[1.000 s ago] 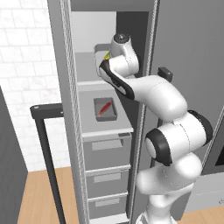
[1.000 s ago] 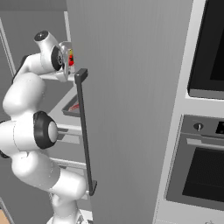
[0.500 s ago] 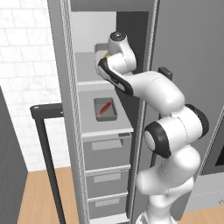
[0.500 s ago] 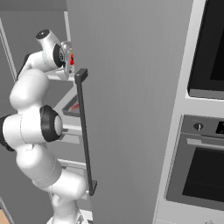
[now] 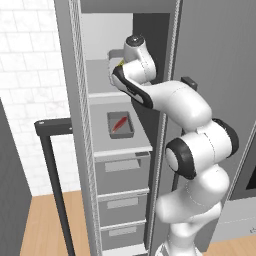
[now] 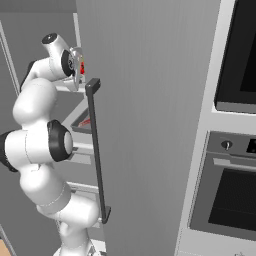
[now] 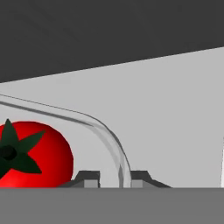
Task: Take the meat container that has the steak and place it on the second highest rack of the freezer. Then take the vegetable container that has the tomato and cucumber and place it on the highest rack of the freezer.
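My gripper [image 7: 114,178] is open around the thin rim of the pale vegetable container [image 7: 114,144], one fingertip [image 7: 87,177] inside the wall and one outside. The tomato [image 7: 33,153] lies inside it, close to my fingers. Light-grey shelf, the highest rack [image 7: 170,118], spreads beneath and beyond the container. From the left base view my hand [image 5: 134,55] reaches into the open freezer [image 5: 67,75] over the highest rack [image 5: 100,82]; a yellow-green sliver, perhaps the cucumber [image 5: 121,63], peeks past it. One shelf down rests the dark meat container [image 5: 120,125] holding the steak [image 5: 119,123].
The freezer door [image 6: 150,100] stands open at my right, its long black handle [image 6: 95,150] near my elbow. Grey drawers [image 5: 122,172] sit below the shelves. A second black bar handle [image 5: 50,160] stands at the left. Black-glass ovens [image 6: 225,200] are at the far right.
My hand has pushed a little deeper into the freezer at the top shelf's height, carrying the vegetable container with it. The meat container has stayed put.
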